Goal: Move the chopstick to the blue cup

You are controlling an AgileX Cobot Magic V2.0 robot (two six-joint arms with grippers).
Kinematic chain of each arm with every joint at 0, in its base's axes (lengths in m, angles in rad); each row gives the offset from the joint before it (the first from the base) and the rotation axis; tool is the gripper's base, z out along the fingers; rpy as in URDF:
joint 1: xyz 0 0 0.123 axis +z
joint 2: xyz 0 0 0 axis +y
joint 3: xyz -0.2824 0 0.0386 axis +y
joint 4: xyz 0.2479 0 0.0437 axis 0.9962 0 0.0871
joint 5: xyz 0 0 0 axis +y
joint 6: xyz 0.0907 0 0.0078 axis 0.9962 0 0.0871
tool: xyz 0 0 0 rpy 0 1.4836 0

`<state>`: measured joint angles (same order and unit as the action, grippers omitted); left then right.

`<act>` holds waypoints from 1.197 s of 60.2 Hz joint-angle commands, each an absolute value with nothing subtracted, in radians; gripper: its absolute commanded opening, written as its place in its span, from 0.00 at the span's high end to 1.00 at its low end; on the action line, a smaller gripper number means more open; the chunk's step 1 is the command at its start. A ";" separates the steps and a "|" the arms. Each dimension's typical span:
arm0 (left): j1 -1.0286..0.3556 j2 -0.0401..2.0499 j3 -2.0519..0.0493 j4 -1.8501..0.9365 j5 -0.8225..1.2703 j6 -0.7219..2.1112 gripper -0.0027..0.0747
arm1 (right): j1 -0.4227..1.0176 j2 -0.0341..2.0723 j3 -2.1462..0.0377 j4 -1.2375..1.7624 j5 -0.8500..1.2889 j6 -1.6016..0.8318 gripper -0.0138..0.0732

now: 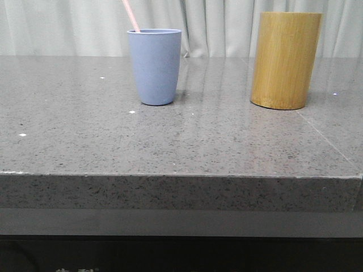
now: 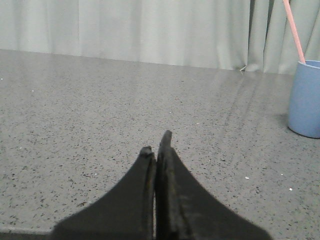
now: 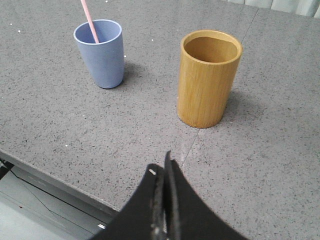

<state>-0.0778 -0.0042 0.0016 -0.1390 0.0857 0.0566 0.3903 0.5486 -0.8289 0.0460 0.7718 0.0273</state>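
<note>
The blue cup stands upright on the grey stone table, left of centre. A pale pink chopstick leans out of it toward the left; its lower part is hidden inside the cup. The same cup and chopstick show in the right wrist view, and the cup with the chopstick appears far off in the left wrist view. My left gripper is shut, empty, low over bare table well away from the cup. My right gripper is shut and empty above the table's front edge.
A taller yellow-brown bamboo cylinder stands upright to the right of the blue cup; its open top looks empty. The table's front edge runs across the front view. A pale curtain hangs behind the table.
</note>
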 commanded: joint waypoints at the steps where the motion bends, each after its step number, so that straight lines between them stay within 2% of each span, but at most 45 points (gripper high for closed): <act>1: -0.076 -0.029 0.011 -0.126 0.000 0.022 0.99 | 0.382 0.554 -0.854 0.037 0.698 0.025 0.92; 9: -0.076 -0.029 0.011 -0.046 0.000 -0.048 0.99 | 0.382 0.554 -0.854 0.037 0.698 0.025 0.92; 25: -0.076 -0.029 0.011 -0.052 -0.078 -0.046 0.99 | 0.382 0.554 -0.854 0.037 0.698 0.025 0.92; 72: -0.076 -0.029 0.011 -0.052 -0.078 -0.046 0.99 | 0.382 0.554 -0.854 0.037 0.698 0.025 0.92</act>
